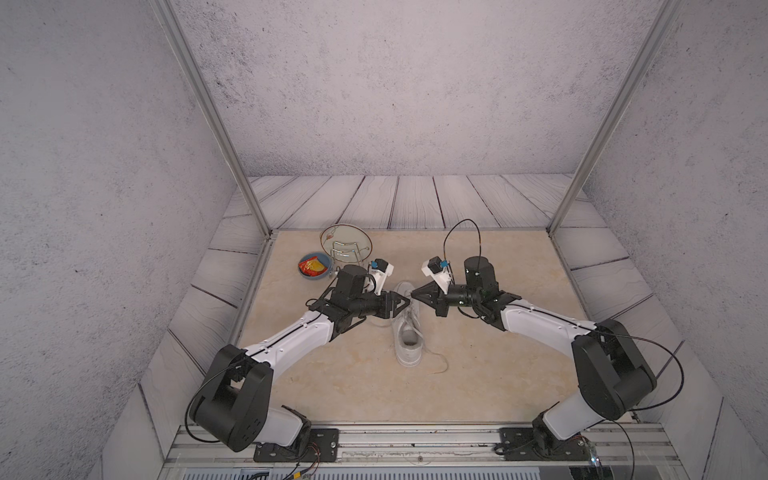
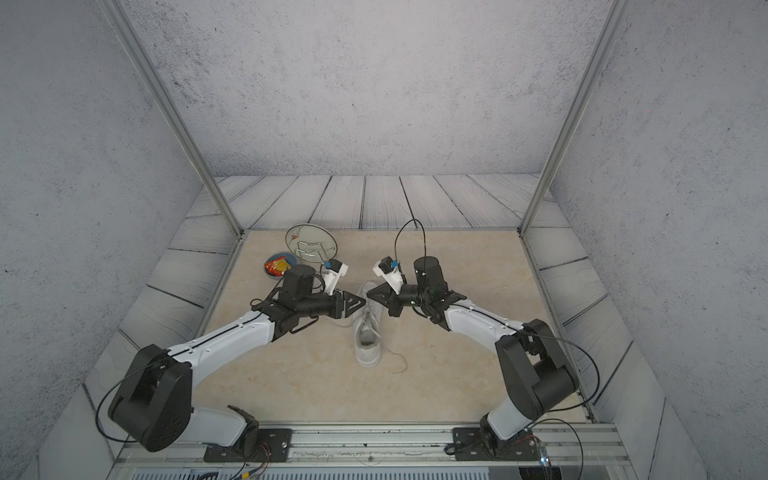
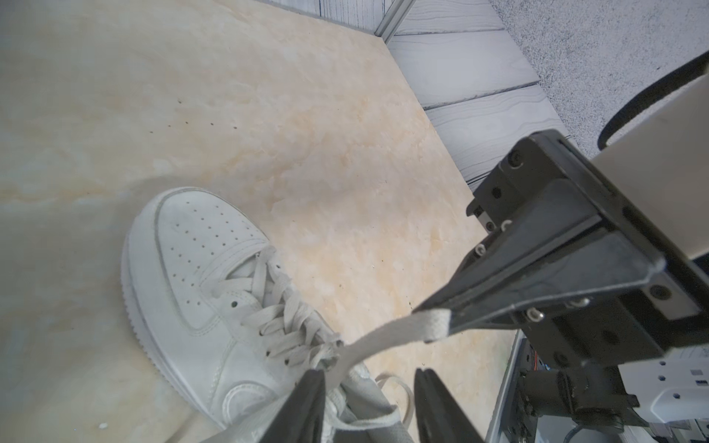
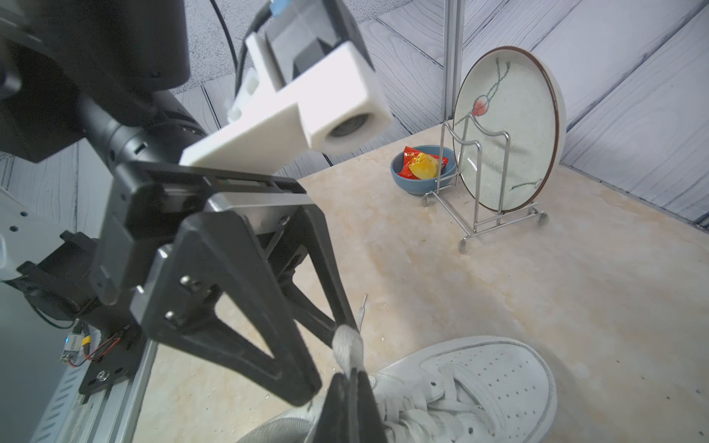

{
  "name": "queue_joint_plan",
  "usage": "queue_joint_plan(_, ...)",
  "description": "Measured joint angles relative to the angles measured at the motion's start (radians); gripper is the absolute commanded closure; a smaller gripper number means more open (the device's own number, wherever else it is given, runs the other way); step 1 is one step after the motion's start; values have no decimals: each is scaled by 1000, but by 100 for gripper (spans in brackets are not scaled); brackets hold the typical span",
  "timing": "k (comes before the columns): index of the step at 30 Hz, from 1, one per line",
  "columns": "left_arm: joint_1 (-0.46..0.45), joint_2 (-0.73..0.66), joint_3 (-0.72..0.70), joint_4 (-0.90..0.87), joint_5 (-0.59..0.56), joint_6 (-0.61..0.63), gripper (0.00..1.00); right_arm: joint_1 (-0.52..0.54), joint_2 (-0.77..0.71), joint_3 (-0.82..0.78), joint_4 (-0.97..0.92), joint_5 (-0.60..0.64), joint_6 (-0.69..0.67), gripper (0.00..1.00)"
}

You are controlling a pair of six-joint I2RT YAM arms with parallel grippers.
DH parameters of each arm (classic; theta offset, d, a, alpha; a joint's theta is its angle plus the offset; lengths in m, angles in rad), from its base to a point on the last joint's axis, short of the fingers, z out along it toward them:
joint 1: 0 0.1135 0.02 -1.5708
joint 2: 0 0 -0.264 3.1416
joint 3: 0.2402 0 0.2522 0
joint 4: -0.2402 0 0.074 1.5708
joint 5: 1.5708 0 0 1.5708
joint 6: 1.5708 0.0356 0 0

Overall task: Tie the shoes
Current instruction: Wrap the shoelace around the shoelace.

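A white low-top shoe [image 1: 406, 332] [image 2: 367, 336] lies mid-table with its toe pointing away, also seen in the left wrist view [image 3: 192, 268] and the right wrist view [image 4: 491, 379]. Above its laced part the two grippers meet tip to tip. My right gripper [image 1: 415, 296] [image 4: 351, 383] is shut on a flat white lace [image 3: 391, 330], which is drawn taut from the eyelets. A small fold of lace [image 4: 347, 347] sticks out past its tips. My left gripper [image 1: 408, 301] [image 3: 370, 391] is open. The taut lace runs between its fingers [image 3: 310, 402], close against one of them.
A floral plate [image 1: 346, 243] stands in a wire rack at the back left, with a blue bowl [image 1: 314, 266] holding a red and yellow packet beside it. A loose lace end [image 1: 441, 365] trails on the beige table right of the heel. Metal posts mark the back corners.
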Motion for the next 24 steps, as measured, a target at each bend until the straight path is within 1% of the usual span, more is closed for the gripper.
queue_joint_plan(3, 3, 16, 3, 16, -4, 20, 58, 0, 0, 0, 0, 0, 0, 100)
queue_joint_plan(7, 3, 47, 3, 76, 27, 54, 63, 0, 0, 0, -1, 0, 0, 100)
queue_joint_plan(10, 3, 65, 1, 126, 51, 73, 70, 0, 0, 0, -3, -1, 0, 100)
queue_joint_plan(14, 3, 75, 0, 158, 80, 100, 81, 0, 0, 0, -8, 2, 0, 100)
queue_joint_plan(15, 3, 75, 0, 160, 85, 106, 83, 0, 0, 0, -9, 3, 0, 96)
queue_joint_plan(17, 3, 75, -1, 161, 93, 119, 86, 0, 0, 0, -18, 10, -3, 84)
queue_joint_plan(19, 3, 74, -3, 161, 95, 131, 90, 0, -5, 0, -39, 26, -12, 75)
queue_joint_plan(21, 3, 68, -13, 163, 94, 141, 92, 0, -27, -4, -77, 50, -25, 64)
queue_joint_plan(24, 3, 45, -36, 159, 87, 149, 94, 0, -109, -20, -159, 101, -44, 54)
